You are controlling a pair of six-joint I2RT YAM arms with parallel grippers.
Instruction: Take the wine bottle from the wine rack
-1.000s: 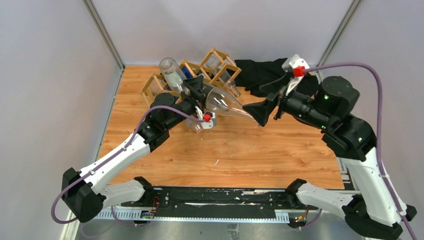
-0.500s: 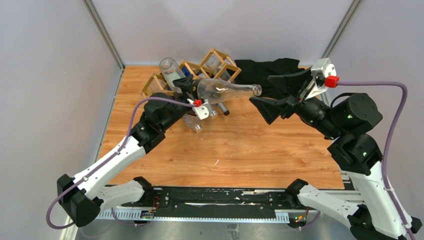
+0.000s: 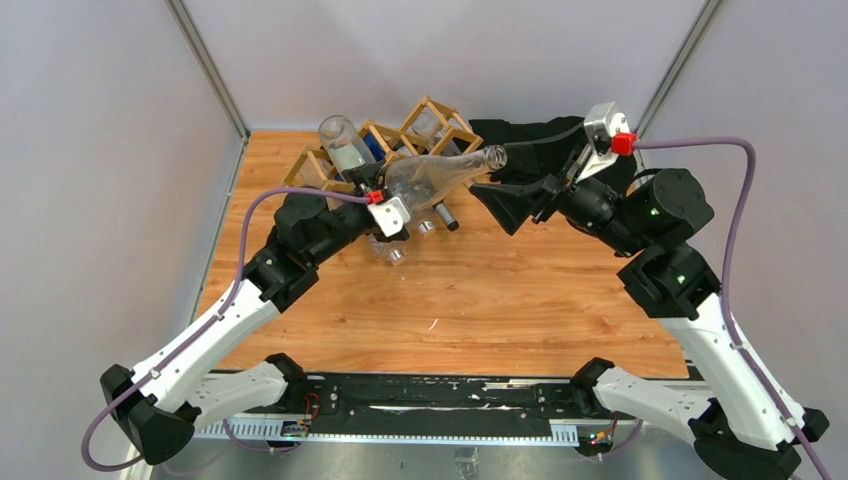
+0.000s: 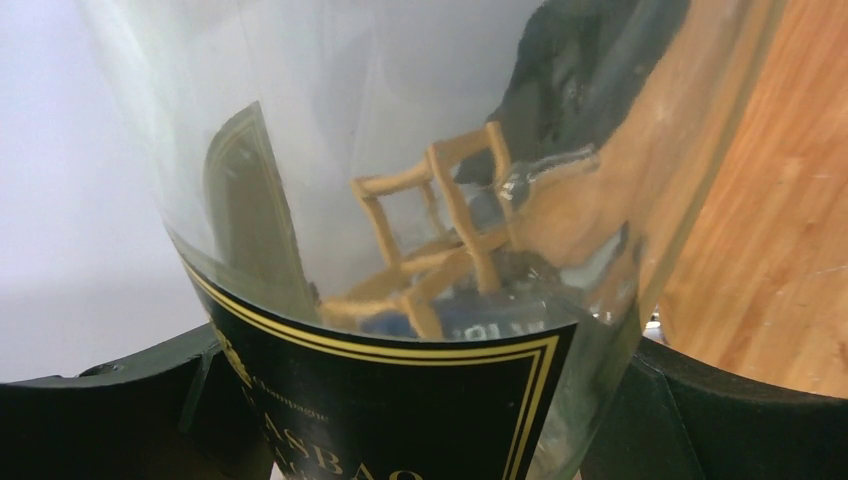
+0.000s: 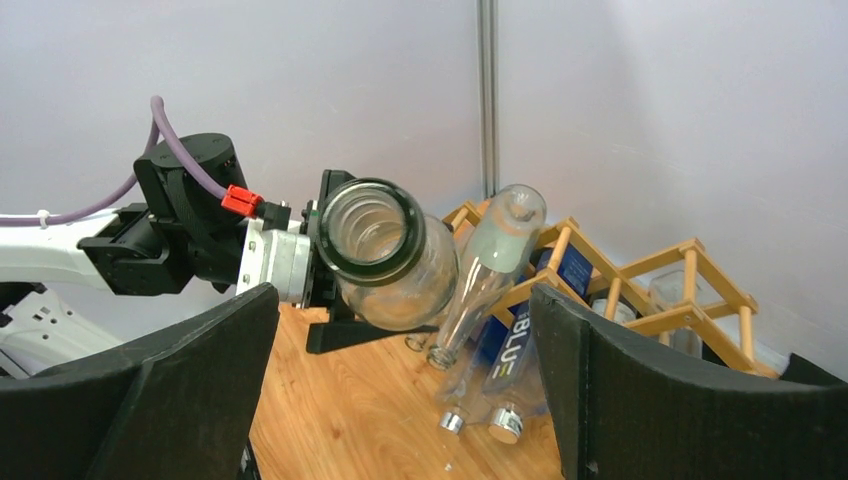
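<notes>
**Asker:** What's different from half a second ago?

**Me:** My left arm has tipped the wine bottle (image 3: 440,173). Its mouth lay level toward 3 o'clock, and now it points up toward 2 o'clock. My right arm has swung in closer to that mouth.

**Asker:** Start at your left. What are you holding?

**Me:** My left gripper (image 3: 388,185) is clamped round the wine bottle's thick end. In the left wrist view my fingers (image 4: 100,420) sit on both sides of the glass, by its black, gold-edged label.

**Asker:** Where is the bottle relative to the rack?

**Me:** It is out of the cells, in the air above the table (image 3: 480,290). It hangs just in front of the wine rack (image 3: 432,122), which lies at 12 o'clock from my left gripper. Another clear bottle (image 3: 343,145) rests in the rack. I cannot tell whether my bottle's base brushes the wood.

**Asker:** And your right side?

**Me:** My right gripper (image 3: 515,185) is spread wide and holds nothing. It sits near the bottle's mouth, at about 4 o'clock from it. A black cloth (image 3: 520,140) lies behind it, toward 12 o'clock.
</notes>
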